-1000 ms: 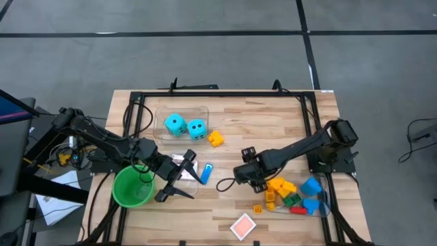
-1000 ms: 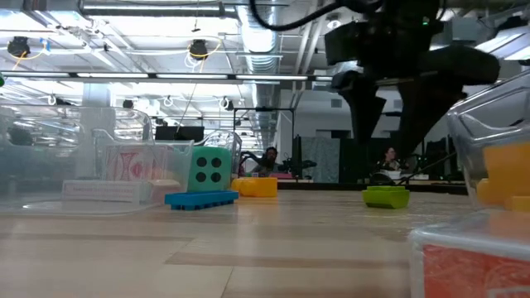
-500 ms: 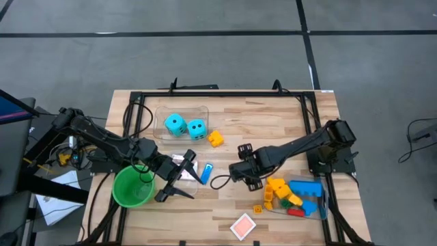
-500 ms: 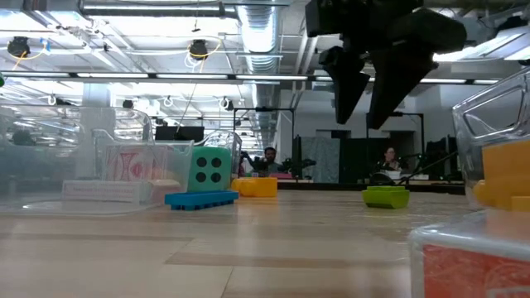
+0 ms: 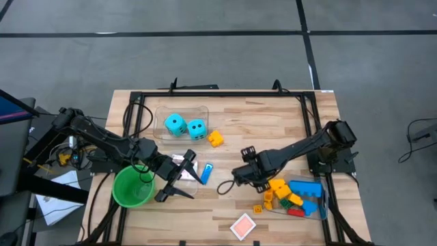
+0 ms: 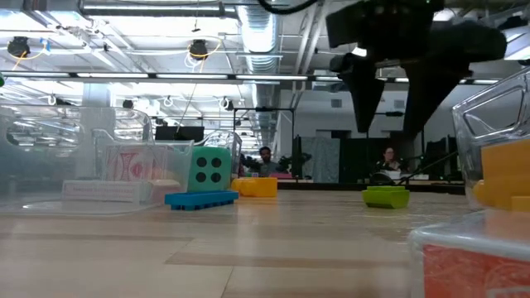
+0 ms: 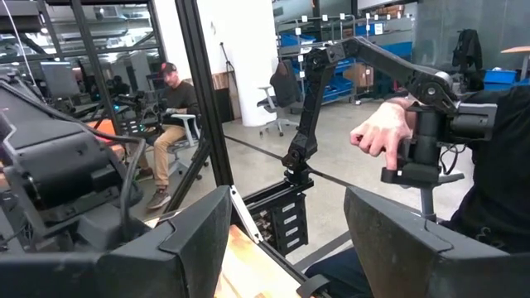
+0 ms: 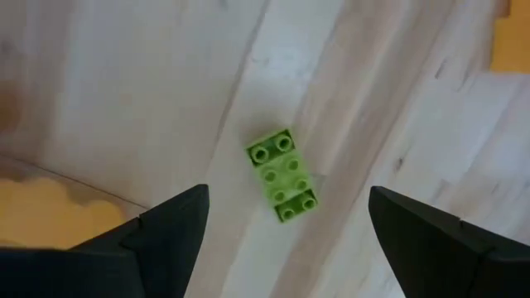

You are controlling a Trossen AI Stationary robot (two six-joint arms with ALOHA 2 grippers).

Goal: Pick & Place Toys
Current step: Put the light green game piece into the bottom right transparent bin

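Directly below my right pincer [image 8: 281, 228] lies a green brick [image 8: 282, 175] on the tabletop [image 8: 124, 91]. Its fingers are spread, gripping nothing.

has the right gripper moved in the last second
Yes. In the high view the right gripper swung away from the clear plastic bin of bricks towards the blue brick, then returned nearly to its start.

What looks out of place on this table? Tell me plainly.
Some toys lie loose, unbinned: a boxed deck of cards alone near the front edge, a yellow brick beside the dice bin, and a green brick below the open right tool.
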